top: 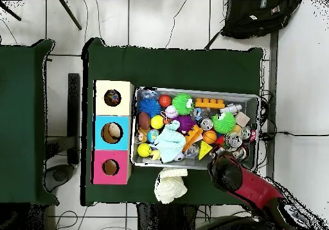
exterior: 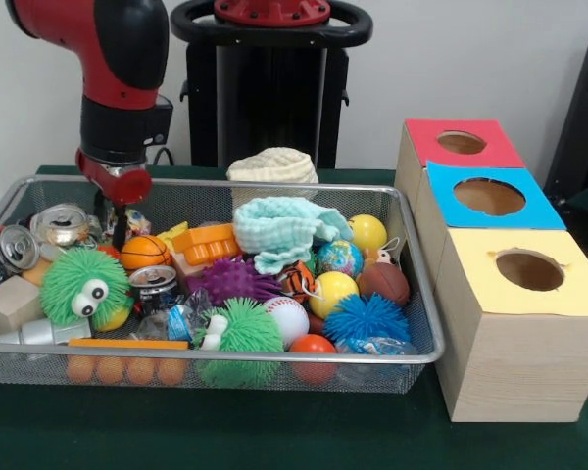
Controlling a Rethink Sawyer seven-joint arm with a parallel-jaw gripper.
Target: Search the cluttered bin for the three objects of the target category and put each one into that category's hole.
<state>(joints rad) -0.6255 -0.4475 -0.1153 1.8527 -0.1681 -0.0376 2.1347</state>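
The wire mesh bin (exterior: 225, 184) stands on the green table, full of mixed clutter; it also shows in the overhead view (top: 193, 91). My gripper (exterior: 113, 220) hangs from the red arm over the bin's back left corner, low among silver cans (exterior: 64, 223) and beside a small basketball (exterior: 144, 252). In the overhead view the arm (top: 228, 173) hides the gripper. The yellow-surround hole (exterior: 529, 269) tops the nearest wooden box to the right of the bin; from above, something dark shows inside this hole (top: 112, 98).
The blue-surround hole (exterior: 488, 196) and the red-surround hole (exterior: 461, 142) lie behind the yellow one. In the bin are a green fuzzy ball with eyes (exterior: 83, 286), a mint cloth (exterior: 289, 230), a yellow ball (exterior: 333, 292) and a baseball (exterior: 287, 318). A white cloth (exterior: 271, 164) lies behind the bin.
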